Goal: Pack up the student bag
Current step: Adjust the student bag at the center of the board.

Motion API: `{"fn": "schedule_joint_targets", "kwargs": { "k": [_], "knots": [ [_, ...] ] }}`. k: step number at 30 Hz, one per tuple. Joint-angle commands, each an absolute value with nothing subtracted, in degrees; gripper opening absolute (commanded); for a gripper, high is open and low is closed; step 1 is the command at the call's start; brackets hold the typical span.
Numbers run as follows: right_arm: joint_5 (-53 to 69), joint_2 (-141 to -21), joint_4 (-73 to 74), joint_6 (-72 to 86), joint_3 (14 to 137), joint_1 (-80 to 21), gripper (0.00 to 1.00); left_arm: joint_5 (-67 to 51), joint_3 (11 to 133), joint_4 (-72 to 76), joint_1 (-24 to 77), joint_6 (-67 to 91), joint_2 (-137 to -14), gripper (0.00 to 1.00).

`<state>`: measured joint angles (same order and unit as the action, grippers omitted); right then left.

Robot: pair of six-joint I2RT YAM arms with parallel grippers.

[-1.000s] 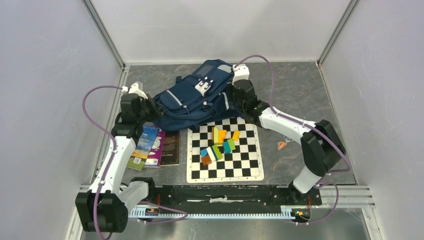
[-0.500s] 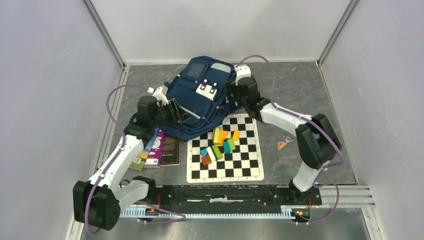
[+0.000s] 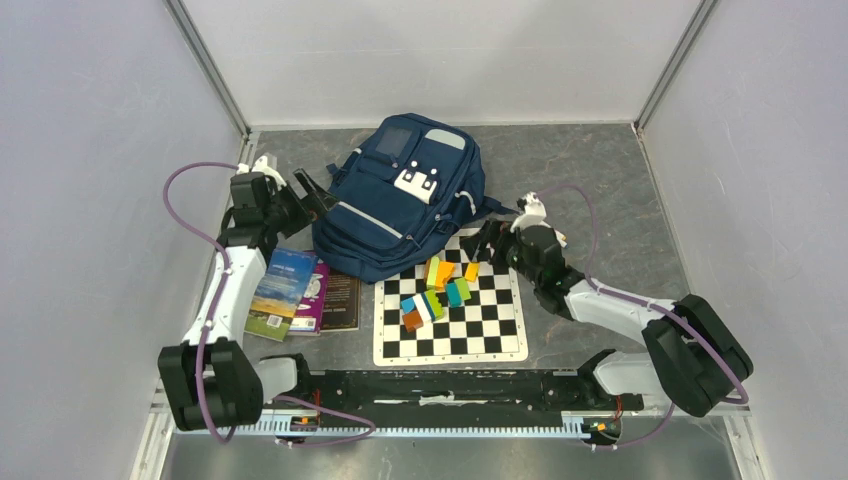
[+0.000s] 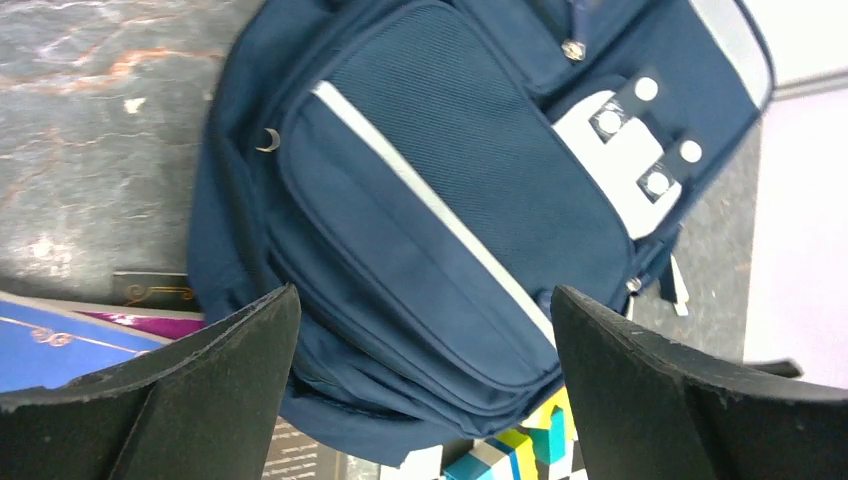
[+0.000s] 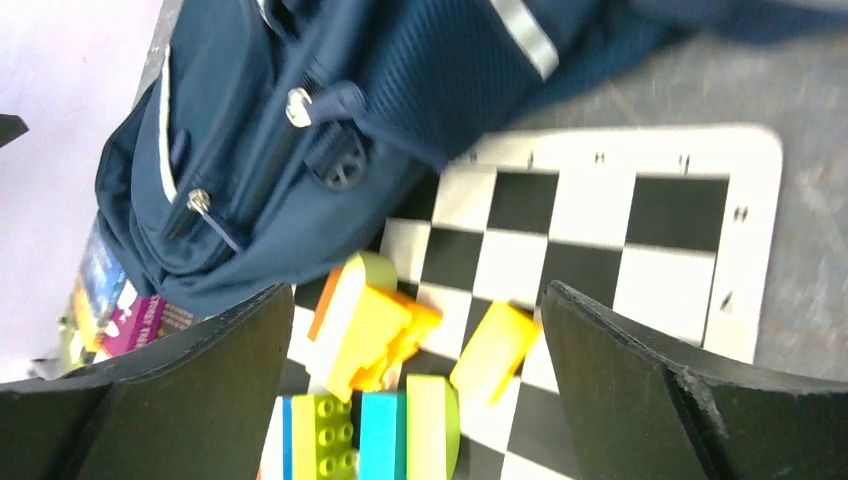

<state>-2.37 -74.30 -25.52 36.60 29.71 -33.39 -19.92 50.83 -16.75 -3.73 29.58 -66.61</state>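
I've got the student bag lying flat, pockets up, at 12 o'clock on the table, with its near edge overlapping the far-left corner of the chessboard. My left gripper is at the bag's 9 o'clock, jaws spread wide and holding nothing. My right gripper is at the bag's 4 o'clock, over the board's far edge by the coloured blocks, and is equally wide and empty.
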Motion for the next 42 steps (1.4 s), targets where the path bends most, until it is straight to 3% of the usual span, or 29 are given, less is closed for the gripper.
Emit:
{"fn": "schedule_joint_targets", "kwargs": {
  "k": [1, 9, 32, 36, 42],
  "knots": [
    [-0.18, -72.56, -39.26, 51.66, 24.08, -34.25, 0.98, -21.29, 50.6, -13.86, -7.32, 29.62, -69.79, 1.0],
    [1.09, -79.95, -45.97, 56.27, 25.16, -36.48, 0.98, -22.89, 53.33, -14.77, -10.19, 30.34, -79.25, 1.0],
    [-3.67, -102.21, -50.85, 61.64, 37.79, -41.4, 0.97, -27.42, 51.73, -13.53, -9.95, 31.97, -83.85, 0.99],
    [-2.15, -103.49, -53.57, 61.56, 40.32, -41.4, 0.83, -29.94, 51.5, -12.84, -9.03, 32.13, -84.17, 0.96],
    [-1.76, -98.77, -55.25, 61.32, 42.19, -41.34, 0.25, -32.78, 50.68, -8.52, -9.1, 31.15, -79.21, 0.96]
  ]
}}
